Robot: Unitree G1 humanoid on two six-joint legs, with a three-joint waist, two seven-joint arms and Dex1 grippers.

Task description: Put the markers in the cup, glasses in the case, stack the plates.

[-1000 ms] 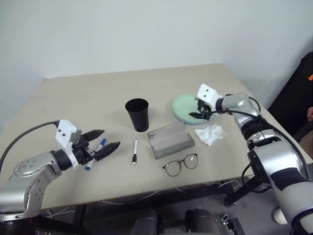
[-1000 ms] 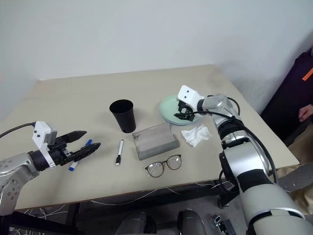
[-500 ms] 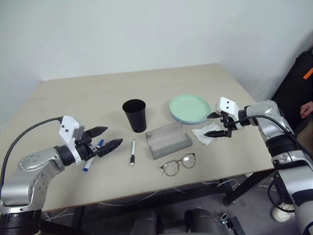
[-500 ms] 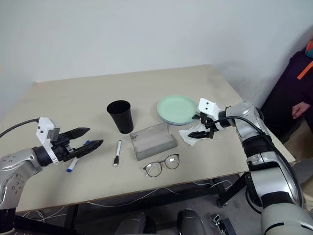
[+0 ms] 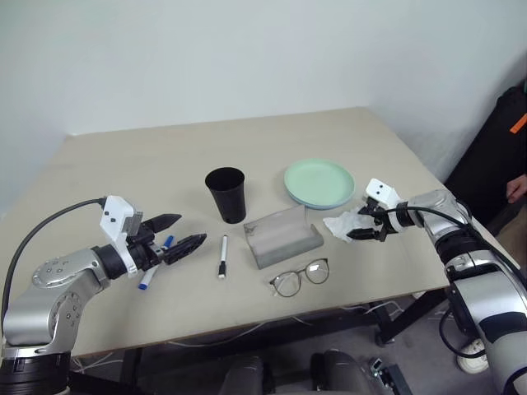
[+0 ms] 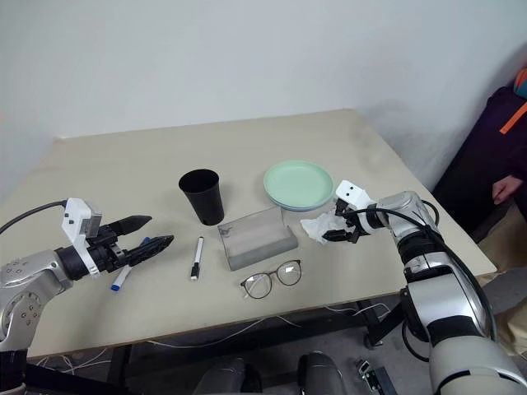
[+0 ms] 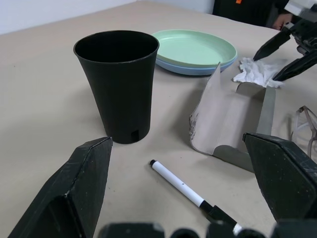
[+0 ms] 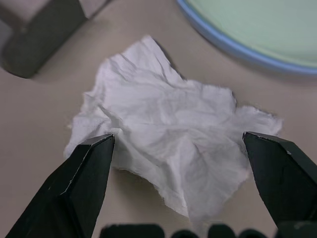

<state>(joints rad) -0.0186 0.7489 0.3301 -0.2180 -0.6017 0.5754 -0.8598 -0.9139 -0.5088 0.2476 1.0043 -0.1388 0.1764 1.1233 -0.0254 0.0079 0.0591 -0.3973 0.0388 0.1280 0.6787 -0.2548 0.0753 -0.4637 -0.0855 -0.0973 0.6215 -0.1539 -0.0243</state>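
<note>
Plates (image 5: pixel 319 183) done: mint one stacked on blue one, right of frame centre, blue rim peeking out underneath in the left wrist view. Markers not done: black-cap marker (image 5: pixel 223 254) lying flat on the table (image 5: pixel 123 164) lower centre-left, just below the cup (image 5: pixel 228 193); blue marker (image 5: pixel 156 262) flat too, far left, partly hidden behind the left gripper (image 5: pixel 188 234). Cup upright at frame centre, looking empty from the wrist view. Glasses (image 5: pixel 301 276) not done: lying lenses-open on the table lower centre, just below the case (image 5: pixel 282 234). Case sitting between cup and plates, lid ajar, nothing visible inside. Left gripper spread wide, empty, hovering over the blue marker, pointing toward the black-cap one. Right gripper (image 5: pixel 365 224) also spread wide, empty, poised right over the crumpled tissue (image 5: pixel 342 222), fingers (image 8: pixel 89 178) straddling it on both sides; contact with the tissue hard to judge. Tissue lying just right of the case, near the plates' lower edge, not a task item. Tally: one of three sub-goals finished, roughly a third. Remaining: both markers into the cup, glasses into the case. Likely next: left side on the black-cap marker, since already lined up there. Risk: cup light and tall, easy to tip on a marker drop.
</note>
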